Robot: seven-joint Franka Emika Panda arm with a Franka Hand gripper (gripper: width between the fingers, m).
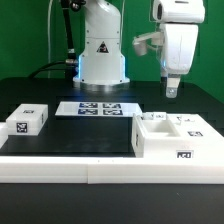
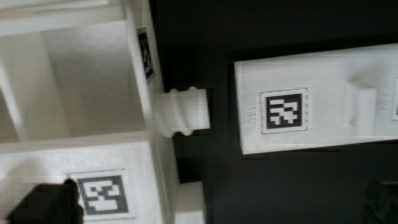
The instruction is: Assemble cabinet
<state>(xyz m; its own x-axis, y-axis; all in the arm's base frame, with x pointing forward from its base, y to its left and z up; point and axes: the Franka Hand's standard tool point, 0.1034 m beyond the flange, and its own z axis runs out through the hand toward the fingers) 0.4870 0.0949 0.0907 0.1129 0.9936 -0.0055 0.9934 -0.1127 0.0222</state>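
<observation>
The cabinet [image 1: 176, 137] is a large white box with marker tags, standing at the front of the exterior view's right. My gripper [image 1: 172, 90] hangs in the air above its back part, apart from it. In the wrist view I look down on the cabinet's open compartments [image 2: 71, 90] and one of its tags [image 2: 103, 192]. Beside them lies a white tagged part [image 2: 294, 105], with a short round stub [image 2: 187, 110] pointing at it from the cabinet wall. My gripper [image 2: 214, 212] is open and empty. Its dark fingertips [image 2: 32, 205] show only at the picture's edges.
A small white tagged block [image 1: 27, 121] lies at the exterior view's left. The marker board [image 1: 97, 108] lies flat in front of the white robot base [image 1: 102, 55]. A white ledge [image 1: 70, 165] runs along the table's front edge.
</observation>
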